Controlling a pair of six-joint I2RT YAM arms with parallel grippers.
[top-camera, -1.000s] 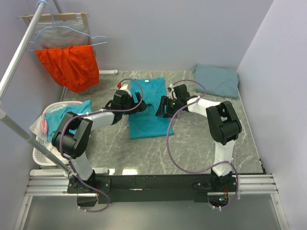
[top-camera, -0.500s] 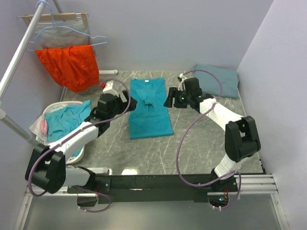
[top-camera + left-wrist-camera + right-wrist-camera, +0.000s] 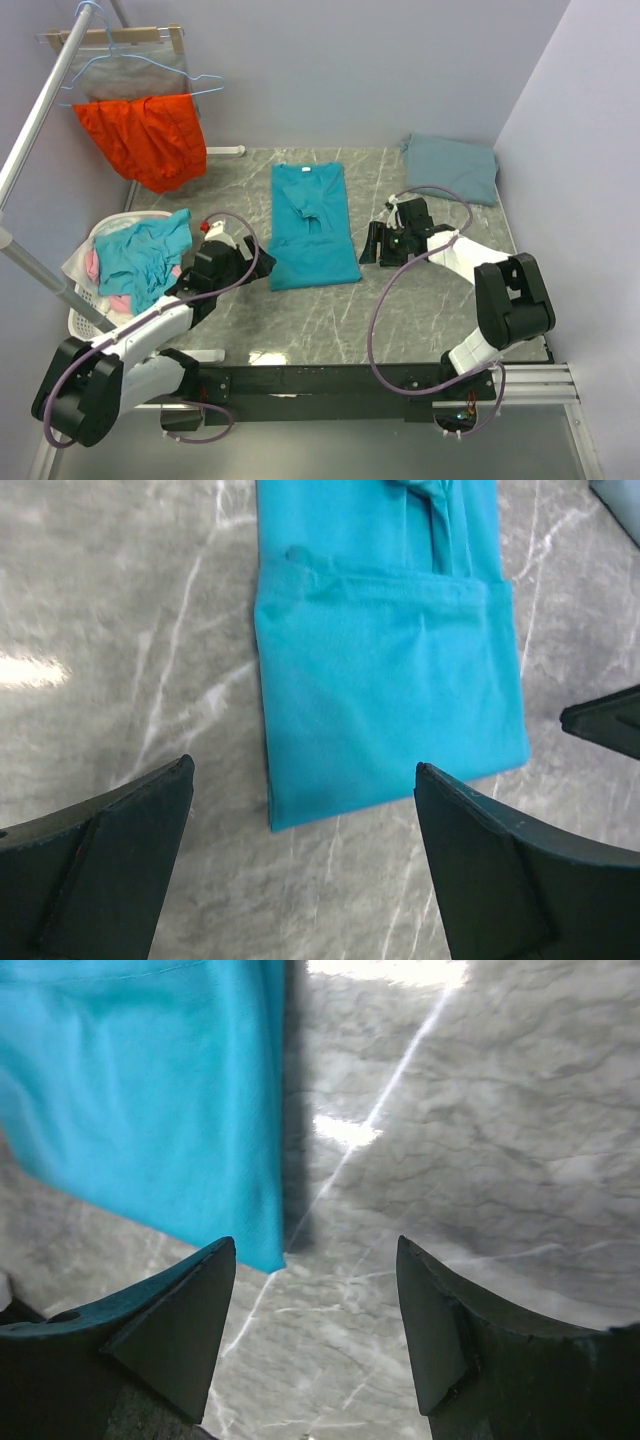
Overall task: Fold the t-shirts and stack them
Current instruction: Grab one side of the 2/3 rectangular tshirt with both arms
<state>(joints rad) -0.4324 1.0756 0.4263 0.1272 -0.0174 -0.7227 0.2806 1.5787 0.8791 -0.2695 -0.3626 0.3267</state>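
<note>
Left gripper (image 3: 302,770) and right gripper (image 3: 314,1242) hang spread, empty, flanking the near hem of the teal t-shirt (image 3: 312,225) in the middle of the table (image 3: 430,310): looks soft, light, floppy, probably best pinched at hem corners.

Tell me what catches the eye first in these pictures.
A bright teal t-shirt, folded into a long strip, lies in the middle of the table, with the left gripper and right gripper open on either side of its near end. An orange-red garment hangs at the far left, and a folded slate grey-blue t-shirt sits in the far right corner.
</note>
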